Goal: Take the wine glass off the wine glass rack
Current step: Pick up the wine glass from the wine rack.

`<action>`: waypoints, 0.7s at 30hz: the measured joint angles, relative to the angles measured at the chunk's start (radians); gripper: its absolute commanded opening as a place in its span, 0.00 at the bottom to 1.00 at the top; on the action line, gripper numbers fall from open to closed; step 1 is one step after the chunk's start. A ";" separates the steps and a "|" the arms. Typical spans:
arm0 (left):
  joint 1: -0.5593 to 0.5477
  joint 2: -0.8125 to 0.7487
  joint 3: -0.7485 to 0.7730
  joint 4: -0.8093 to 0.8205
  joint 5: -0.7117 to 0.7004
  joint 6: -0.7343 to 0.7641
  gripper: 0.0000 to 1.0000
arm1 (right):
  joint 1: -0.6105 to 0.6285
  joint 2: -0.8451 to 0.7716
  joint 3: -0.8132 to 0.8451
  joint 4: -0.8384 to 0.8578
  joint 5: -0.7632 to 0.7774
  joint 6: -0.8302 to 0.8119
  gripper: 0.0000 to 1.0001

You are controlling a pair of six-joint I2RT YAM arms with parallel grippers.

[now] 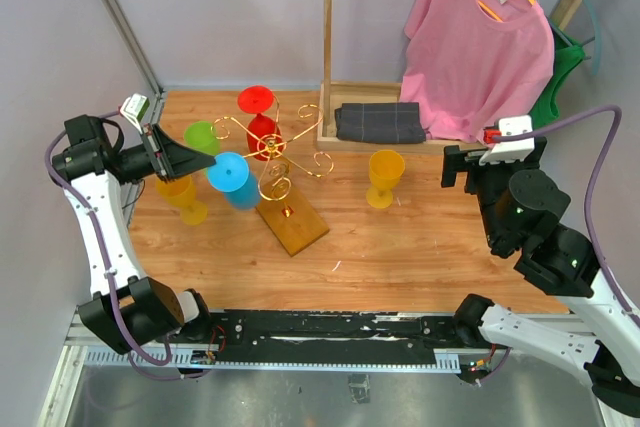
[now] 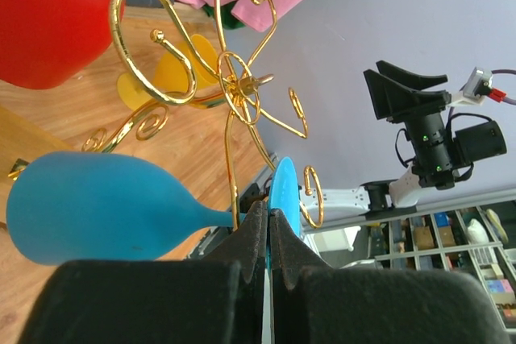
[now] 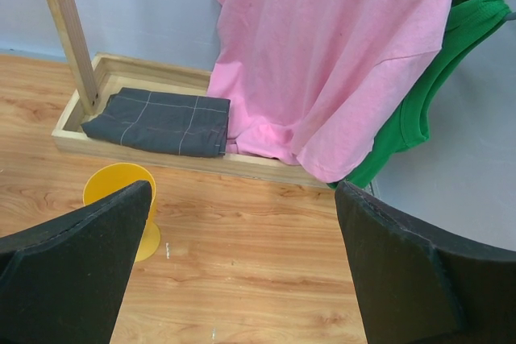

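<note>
Left gripper, nearest the left wrist camera: its two black fingers are pressed almost together, with only the thin blue foot of the blue wine glass showing in the slit between the tips. The jaws appear clamped on that foot, though the contact itself is partly hidden. Just beyond the tips, the glass's stem runs left to its bowl, which hangs upside down; the stem sits in a curled arm of the gold wine glass rack. Above and left of the jaws hangs a red wine glass; beyond the rack's centre stands a yellow glass on the wooden table.

Right gripper: fingers wide apart, holding nothing. Ahead of the jaws and to the left stands the same yellow glass; farther off lie a folded grey cloth in a wooden tray, and a hanging pink T-shirt.

Step in hand, as judged: the grasp on the blue glass is made, and withdrawal comes next. That move calls for sliding the stem out along the open end of the wire curl without tipping the rack.

No legible brand, label or writing appears.
</note>
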 measured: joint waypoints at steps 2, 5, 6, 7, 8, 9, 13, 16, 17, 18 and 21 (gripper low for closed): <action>-0.002 0.000 -0.002 0.001 0.000 0.000 0.00 | 0.000 0.000 0.000 -0.001 -0.001 0.002 0.98; -0.004 -0.006 -0.013 0.003 0.001 0.000 0.00 | 0.000 0.000 -0.001 -0.004 -0.002 0.006 0.99; -0.005 -0.011 -0.019 0.004 0.002 0.000 0.00 | 0.000 0.000 -0.001 -0.006 -0.002 0.007 0.99; -0.005 -0.014 -0.026 0.004 0.002 -0.001 0.00 | 0.000 0.000 -0.001 -0.009 -0.002 0.007 0.98; -0.005 -0.018 -0.031 0.004 0.002 -0.002 0.00 | 0.000 0.000 -0.001 -0.011 -0.002 0.009 0.98; -0.006 -0.021 -0.037 0.004 0.003 -0.004 0.00 | 0.000 -0.001 -0.001 -0.014 -0.002 0.010 0.98; -0.006 -0.031 -0.065 0.004 0.009 -0.010 0.00 | 0.000 -0.006 -0.001 -0.030 -0.003 0.019 0.99; -0.006 -0.031 -0.070 0.004 0.013 -0.015 0.00 | 0.000 -0.014 -0.001 -0.048 -0.004 0.032 0.99; -0.006 -0.031 -0.070 0.004 0.013 -0.016 0.00 | 0.000 -0.017 -0.001 -0.054 -0.004 0.036 0.99; -0.006 -0.031 -0.070 0.004 0.013 -0.016 0.00 | 0.000 -0.019 -0.001 -0.058 -0.004 0.039 0.99; -0.006 -0.029 -0.069 0.004 0.012 -0.020 0.00 | 0.000 -0.019 -0.001 -0.069 -0.008 0.048 0.98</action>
